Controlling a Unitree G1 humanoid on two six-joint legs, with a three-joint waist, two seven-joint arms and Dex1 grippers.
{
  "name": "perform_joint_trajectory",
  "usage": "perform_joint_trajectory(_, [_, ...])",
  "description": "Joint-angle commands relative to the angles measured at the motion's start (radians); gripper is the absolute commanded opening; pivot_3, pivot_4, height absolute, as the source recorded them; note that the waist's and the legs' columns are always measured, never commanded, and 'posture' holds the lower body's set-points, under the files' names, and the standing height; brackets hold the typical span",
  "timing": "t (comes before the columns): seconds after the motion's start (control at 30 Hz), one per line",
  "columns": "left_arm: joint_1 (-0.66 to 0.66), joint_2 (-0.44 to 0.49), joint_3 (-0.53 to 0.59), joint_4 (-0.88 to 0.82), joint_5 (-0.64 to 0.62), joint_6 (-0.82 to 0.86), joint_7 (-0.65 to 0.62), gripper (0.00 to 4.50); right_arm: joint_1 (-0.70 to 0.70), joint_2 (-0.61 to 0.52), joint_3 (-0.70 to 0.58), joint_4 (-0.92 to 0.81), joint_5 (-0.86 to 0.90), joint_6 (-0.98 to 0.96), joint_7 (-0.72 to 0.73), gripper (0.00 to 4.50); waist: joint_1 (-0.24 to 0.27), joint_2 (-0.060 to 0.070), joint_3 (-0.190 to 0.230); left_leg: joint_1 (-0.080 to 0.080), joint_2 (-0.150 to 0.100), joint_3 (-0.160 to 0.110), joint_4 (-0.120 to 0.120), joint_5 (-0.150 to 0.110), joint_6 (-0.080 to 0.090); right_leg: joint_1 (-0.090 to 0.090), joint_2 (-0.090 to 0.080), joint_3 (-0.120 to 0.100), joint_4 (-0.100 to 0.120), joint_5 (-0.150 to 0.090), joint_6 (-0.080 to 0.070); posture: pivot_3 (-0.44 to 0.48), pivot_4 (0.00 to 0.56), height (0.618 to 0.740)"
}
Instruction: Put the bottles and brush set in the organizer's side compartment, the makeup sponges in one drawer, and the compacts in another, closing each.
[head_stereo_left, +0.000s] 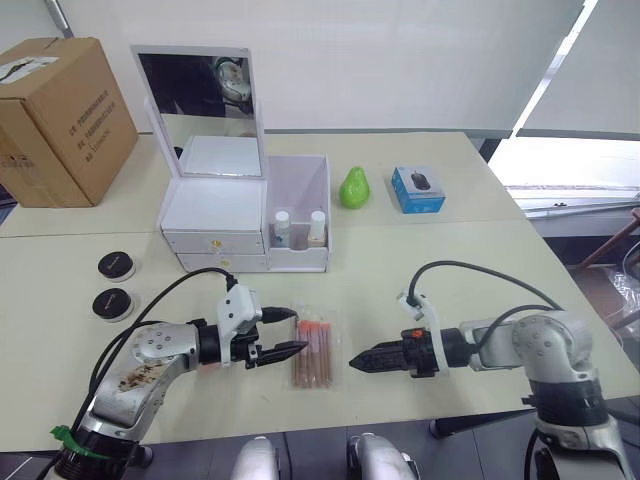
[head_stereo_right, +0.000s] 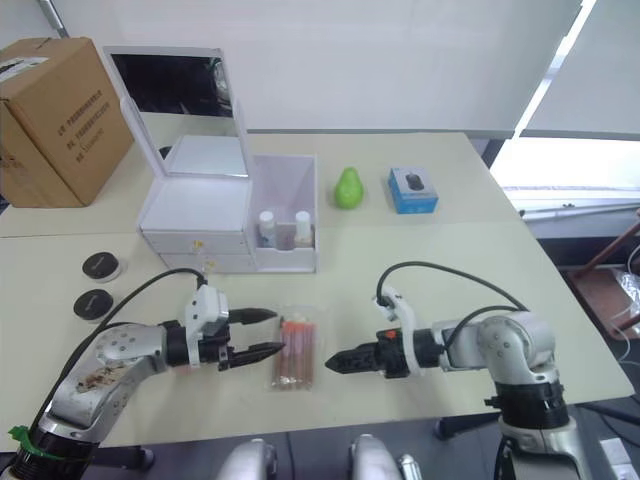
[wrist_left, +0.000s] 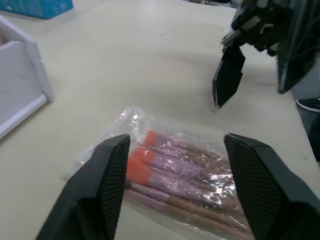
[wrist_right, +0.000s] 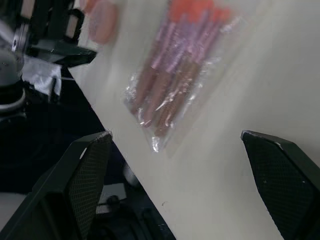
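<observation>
Brush set (head_stereo_left: 311, 357) lies flat on the counter (head_stereo_left: 450, 260) at lower centre, long axis running near-to-far, between both spread end effectors; the left end effector (head_stereo_left: 285, 350) is nearer, the right end effector (head_stereo_left: 366, 359) further off.

Counter (head_stereo_left: 420, 260): pale beige. Organizer (head_stereo_left: 215, 215): white, gold drawer knobs, opaque side compartment (head_stereo_left: 300, 200). Brush set (head_stereo_left: 311, 352): clear packet, orange-pink bristles, rosy-tan handles. Compacts (head_stereo_left: 113, 304): black with whitish rims. Pear (head_stereo_left: 352, 188): bright green. Small box (head_stereo_left: 418, 189): blue, with a black mouse printed on top. Cardboard box (head_stereo_left: 60, 120): brown with dark print. Both grippers (head_stereo_left: 285, 351) (head_stereo_left: 365, 360): black fingers.
</observation>
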Motion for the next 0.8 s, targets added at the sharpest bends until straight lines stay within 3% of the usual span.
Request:
perform_joint_trajectory(0.03, [-0.010, 0.004, -0.022, 0.019, 0.019, -0.023, -0.029, 1.75, -0.040, 0.049, -0.023, 0.124, 0.046, 0.008, -0.099, 4.50, -0.004, -0.001, -0.001, 0.001, 0.000, -0.001, 0.000, 0.000, 0.000, 0.000, 0.001, 0.000, 0.000, 0.000, 0.000, 0.000, 0.150, 0.730])
perform_joint_trajectory(0.2, [-0.037, -0.017, -0.068, 0.090, 0.093, -0.048, -0.014, 0.09, -0.081, 0.160, -0.026, 0.240, 0.113, 0.008, -0.215, 4.50, -0.018, 0.000, -0.001, 0.003, 0.000, -0.004, -0.001, 0.000, 0.001, 0.002, 0.003, 0.000, 0.001, 0.000, 0.000, 0.000, 0.150, 0.730])
perform_joint_trajectory(0.47, [-0.010, -0.008, -0.123, 0.111, 0.183, -0.068, -0.013, 0.02, -0.151, 0.376, -0.080, 0.369, 0.011, -0.008, -0.350, 4.50, -0.048, 0.004, -0.004, 0.011, 0.002, -0.010, -0.001, -0.011, 0.018, 0.008, 0.015, 0.010, 0.008, -0.001, -0.001, 0.000, 0.150, 0.730])
perform_joint_trajectory(0.63, [-0.002, -0.004, -0.112, 0.096, 0.182, -0.061, -0.017, 0.02, -0.161, 0.400, -0.042, 0.411, -0.104, -0.056, -0.349, 4.50, -0.051, 0.008, -0.004, 0.026, 0.002, -0.011, -0.004, -0.015, 0.025, 0.015, 0.021, 0.015, 0.014, -0.006, -0.005, 0.000, 0.150, 0.730])
perform_joint_trajectory(0.8, [0.006, 0.003, -0.105, 0.090, 0.182, -0.061, -0.021, 0.00, -0.153, 0.391, -0.012, 0.402, -0.154, -0.080, -0.320, 2.81, -0.052, 0.013, -0.008, 0.027, 0.002, -0.014, -0.003, -0.019, 0.031, 0.014, 0.028, 0.022, 0.014, -0.009, -0.010, 0.000, 0.150, 0.730])
